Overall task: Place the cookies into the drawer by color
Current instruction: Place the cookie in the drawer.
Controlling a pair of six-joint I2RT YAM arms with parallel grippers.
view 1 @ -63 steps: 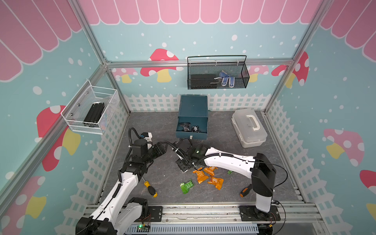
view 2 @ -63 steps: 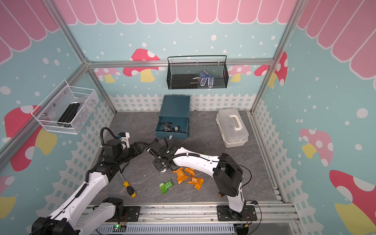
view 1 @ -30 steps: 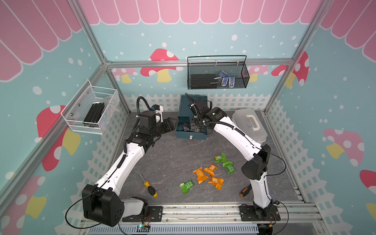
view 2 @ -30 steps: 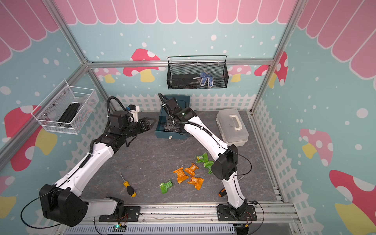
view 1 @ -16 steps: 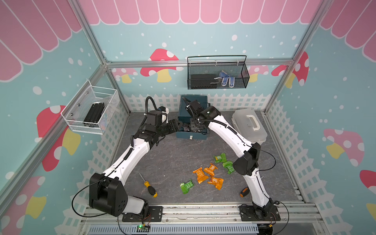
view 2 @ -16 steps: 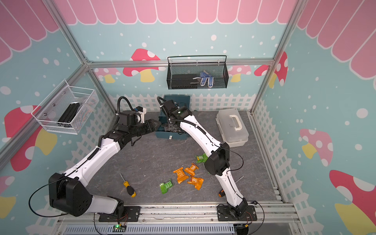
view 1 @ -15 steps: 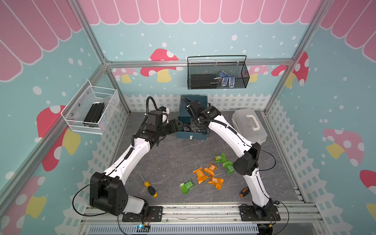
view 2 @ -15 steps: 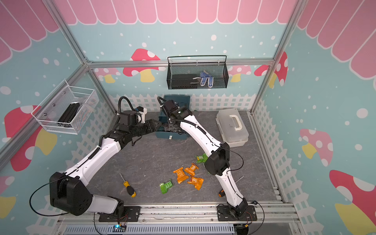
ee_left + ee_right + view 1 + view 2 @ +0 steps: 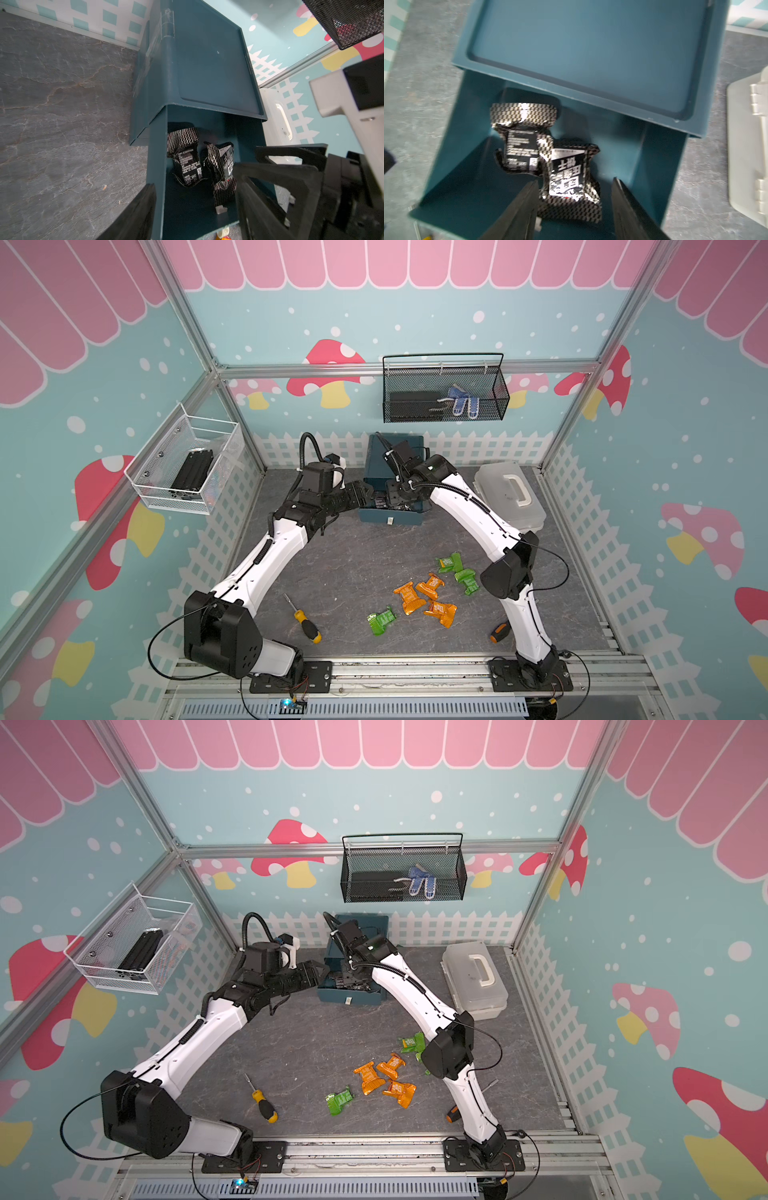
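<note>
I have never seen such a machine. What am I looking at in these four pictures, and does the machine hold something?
It is a robot: two white arms, each ending in a two-fingered hand. Two pictures look down on the whole table; the other two come from a camera on each wrist. Both arms reach to the teal drawer cabinet at the back, whose top drawer is pulled out. The left hand is open at the drawer's side; the right hand is open above it and holds nothing. Two black-silver cookie packets lie inside. On the table lie three orange packets, three green packets, two screwdrivers and a white plastic case.
</note>
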